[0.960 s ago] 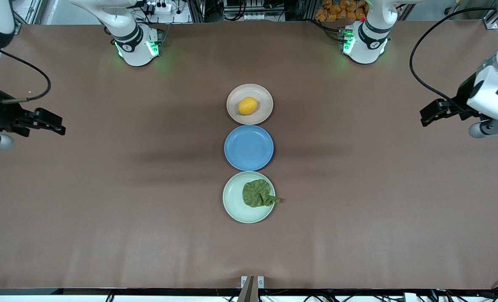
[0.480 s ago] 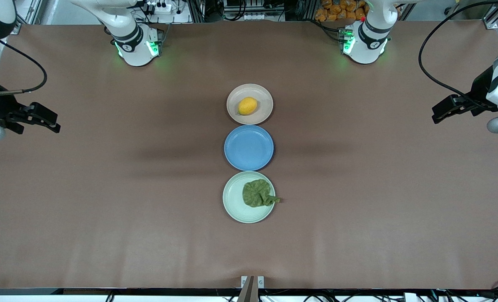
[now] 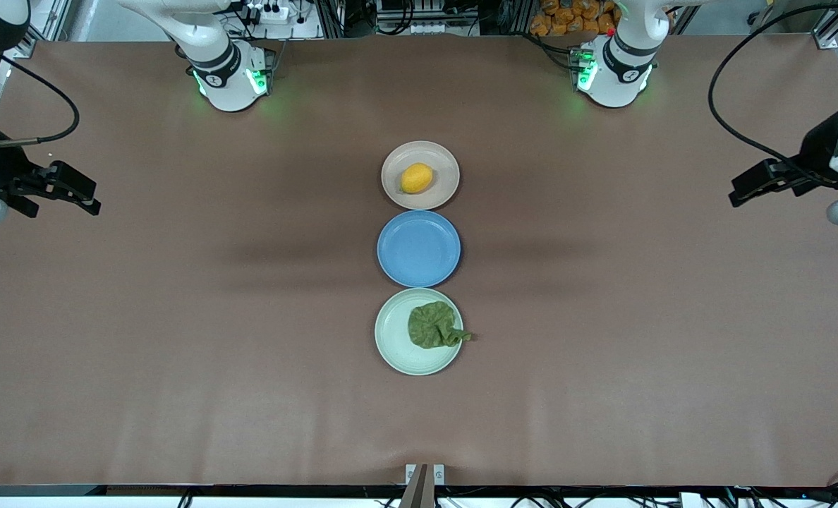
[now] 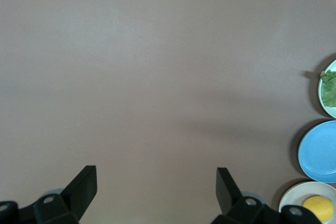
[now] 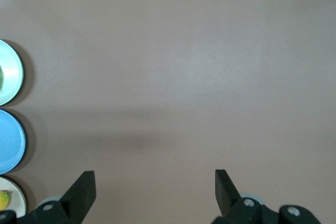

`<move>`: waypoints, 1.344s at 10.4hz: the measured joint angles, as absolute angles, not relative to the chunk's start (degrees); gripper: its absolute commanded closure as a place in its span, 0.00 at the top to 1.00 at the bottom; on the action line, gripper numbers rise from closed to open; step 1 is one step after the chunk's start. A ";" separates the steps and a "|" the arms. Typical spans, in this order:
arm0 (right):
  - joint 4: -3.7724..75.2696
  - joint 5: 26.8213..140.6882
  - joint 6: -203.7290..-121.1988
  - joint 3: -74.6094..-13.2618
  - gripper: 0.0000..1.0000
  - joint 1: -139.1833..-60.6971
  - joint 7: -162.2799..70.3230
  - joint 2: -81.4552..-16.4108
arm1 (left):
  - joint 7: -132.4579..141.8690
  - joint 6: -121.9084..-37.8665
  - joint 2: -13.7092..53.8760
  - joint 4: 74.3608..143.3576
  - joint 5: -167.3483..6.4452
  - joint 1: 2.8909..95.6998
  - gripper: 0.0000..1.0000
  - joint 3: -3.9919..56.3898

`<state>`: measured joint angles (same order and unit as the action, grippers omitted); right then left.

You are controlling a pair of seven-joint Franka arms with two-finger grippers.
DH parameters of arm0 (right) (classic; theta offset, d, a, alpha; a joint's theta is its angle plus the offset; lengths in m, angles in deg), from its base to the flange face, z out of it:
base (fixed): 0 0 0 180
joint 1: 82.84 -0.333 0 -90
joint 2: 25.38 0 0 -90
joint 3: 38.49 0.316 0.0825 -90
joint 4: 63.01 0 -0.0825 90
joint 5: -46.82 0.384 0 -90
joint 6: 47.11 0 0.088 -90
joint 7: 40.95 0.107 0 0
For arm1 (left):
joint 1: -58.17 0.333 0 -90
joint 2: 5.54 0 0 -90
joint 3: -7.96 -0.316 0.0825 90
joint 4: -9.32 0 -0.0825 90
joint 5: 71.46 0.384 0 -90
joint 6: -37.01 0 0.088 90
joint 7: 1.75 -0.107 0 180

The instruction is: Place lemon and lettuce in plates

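Low in the frame's middle the limp, featherlight lettuce (image 3: 433,325) is lying in the mint plate (image 3: 396,346), higher up the firm, roll-prone lemon (image 3: 416,178) is sitting in the beige plate (image 3: 441,159) (best pinched across its belly), while the left gripper (image 3: 743,191) and right gripper (image 3: 79,196) are hanging open over the table's ends, with no writing readable anywhere.

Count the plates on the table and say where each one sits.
3, in a row mid-table. The beige plate with the lemon is farthest from the front camera, the blue plate is in the middle, and the green plate with the lettuce is nearest. None looks hidden.
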<state>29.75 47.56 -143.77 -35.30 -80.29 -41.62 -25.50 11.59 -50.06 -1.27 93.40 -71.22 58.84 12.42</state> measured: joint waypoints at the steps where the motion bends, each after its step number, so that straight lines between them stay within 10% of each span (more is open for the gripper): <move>1: 29.96 47.56 -143.94 -35.32 1.00 -80.35 -41.65 -25.50 | 11.50 -49.94 -1.27 93.41 -71.25 58.89 1.00 12.35; 14: 30.10 47.53 -144.11 -35.45 1.00 -81.09 -41.79 -25.31 | 9.33 -49.90 -1.28 93.37 -71.28 58.88 1.00 12.44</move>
<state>30.10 47.53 -144.11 -35.45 -81.09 -41.79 -25.31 9.33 -49.90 -1.28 93.37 -71.28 58.88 12.44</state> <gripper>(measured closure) 0.000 0.000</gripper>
